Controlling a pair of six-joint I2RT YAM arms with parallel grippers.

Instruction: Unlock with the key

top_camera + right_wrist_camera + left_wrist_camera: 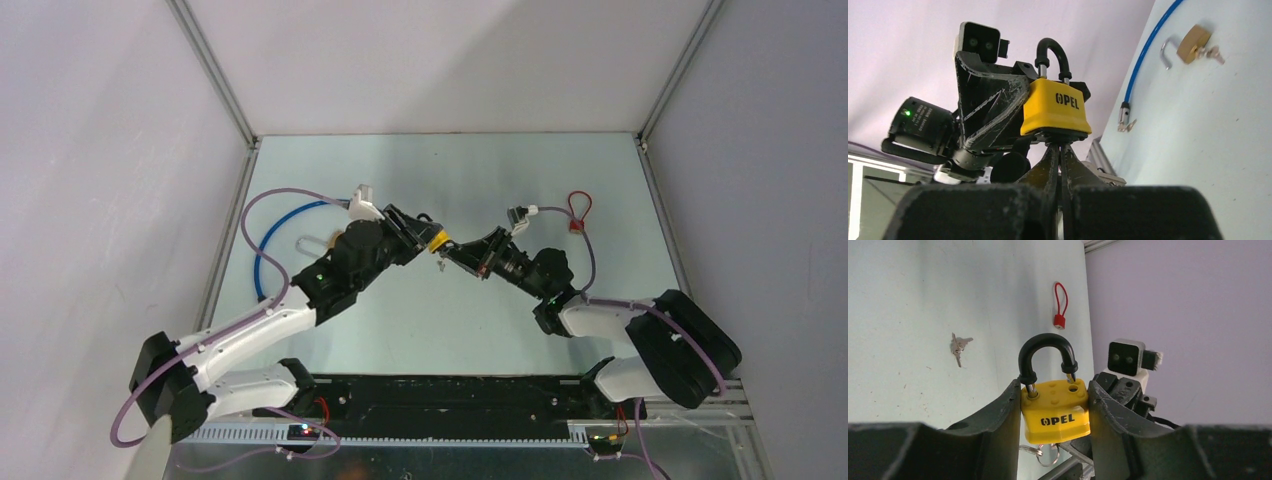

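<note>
L gripper [1054, 389] pinches the yellow OPEL padlock [1055, 416] by its two sides, holding it off the table [460, 165] near mid-table, w/ the black shackle [1045, 346] pointing up in the L wrist view. One shackle leg sits in the body. The other leg's metal tip is right at its hole, so can't tell if it's latched. R gripper [1060, 150] meets the lock from the opposite side, at its underside. Its fingers [1044, 167] are pressed together against the padlock's base, and whatever's between them is hidden. A key ring [1040, 452] hangs under the body in the L wrist view. Elsewhere on the table: a loose pair of keys [958, 346], a red cable lock [1060, 307] toward the far R side, a blue cable [1148, 52], and a brass padlock [1193, 40] just beside that cable, w/ keys at its base. All four lie well apart from both grippers.
</note>
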